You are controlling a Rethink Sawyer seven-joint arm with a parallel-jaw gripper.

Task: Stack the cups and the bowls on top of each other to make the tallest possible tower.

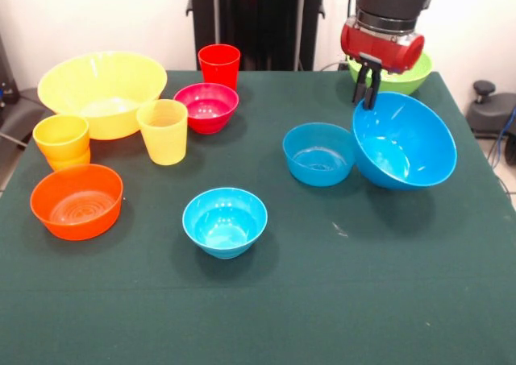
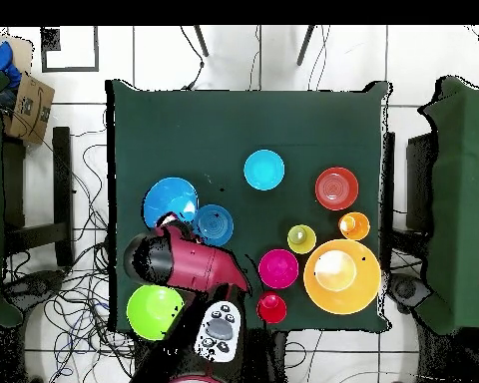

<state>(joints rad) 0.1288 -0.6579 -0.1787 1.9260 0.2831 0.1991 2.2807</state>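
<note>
Large glossy blue plastic bowl [image 1: 405,142] tilted, lifted by its far rim, clamped in black gripper [image 1: 368,84] of red arm; just beside small medium-blue bowl [image 1: 319,153], touching or overlapping it; lime green bowl [image 1: 403,76] behind; light-blue bowl [image 1: 225,221] well apart on green table [image 1: 363,300]
</note>
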